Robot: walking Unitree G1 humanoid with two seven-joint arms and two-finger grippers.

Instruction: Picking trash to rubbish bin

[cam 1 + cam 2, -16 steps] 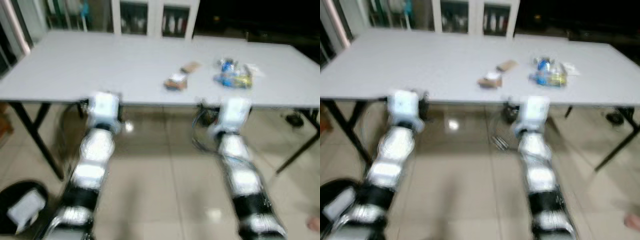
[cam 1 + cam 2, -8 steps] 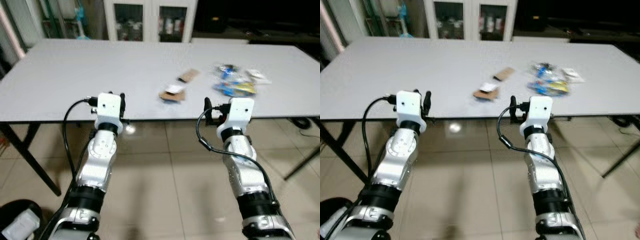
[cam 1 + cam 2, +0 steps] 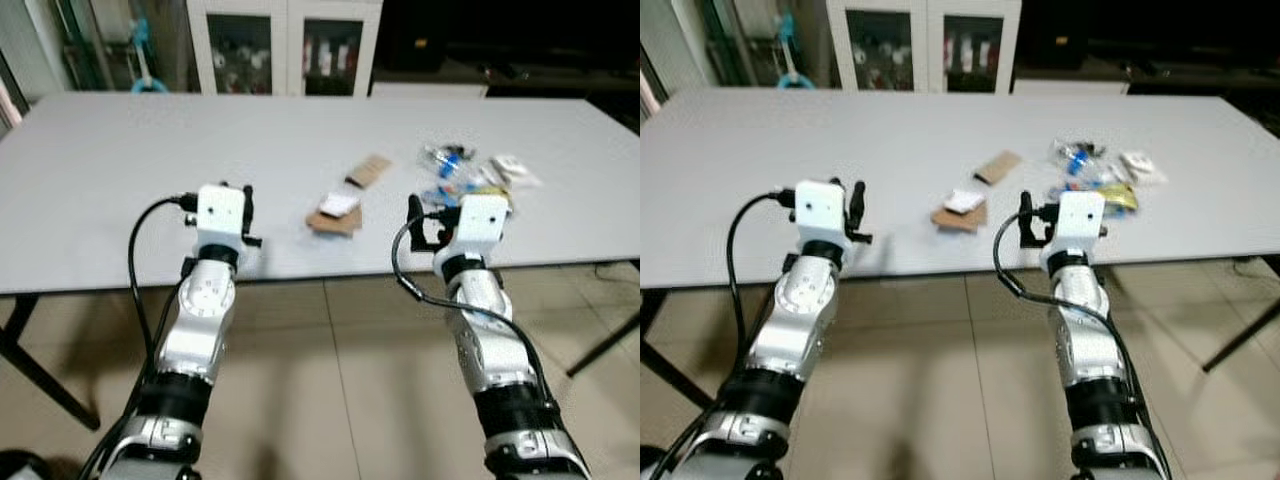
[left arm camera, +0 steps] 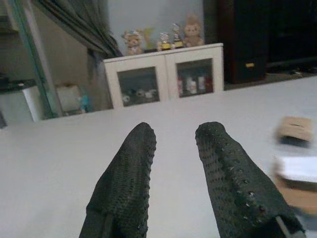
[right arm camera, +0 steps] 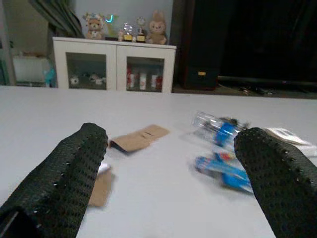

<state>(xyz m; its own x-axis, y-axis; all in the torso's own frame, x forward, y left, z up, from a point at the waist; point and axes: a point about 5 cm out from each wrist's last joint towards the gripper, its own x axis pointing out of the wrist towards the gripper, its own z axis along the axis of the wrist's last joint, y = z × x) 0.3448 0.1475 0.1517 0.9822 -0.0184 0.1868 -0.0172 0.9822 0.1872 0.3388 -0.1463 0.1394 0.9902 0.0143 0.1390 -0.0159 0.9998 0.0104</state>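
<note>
Pincer status first: we read the right pincer (image 5: 168, 168) as spread wide, its two black fingers far apart in the right wrist view with nothing between them; the left pincer (image 4: 173, 163) has its fingers set close together with a narrow gap and likewise holds nothing. We see both silver arms raised at the near edge of the wide pale grey tabletop (image 3: 150, 150), the right one just in front of the trash, the left one over bare surface. The trash lies on the tabletop in two groups. Nearer the middle are a flat brown cardboard scrap with a white slip on it (image 3: 335, 212) and, just beyond it, a small folded brown cardboard piece (image 3: 368, 169). Further to the right lies a heap of clear and blue plastic wrappers (image 3: 450, 175), with a white paper packet (image 3: 512, 168) beside it. We judge that collection from this tabletop has not begun: every piece rests on the surface, apart from both pincers. What is left, in our estimate, is each reach, each grasp, and each carry to the rubbish bin. We expect the wide-spread right pincer to be better placed for a first grasp at the wrappers or the cardboard scrap.
</note>
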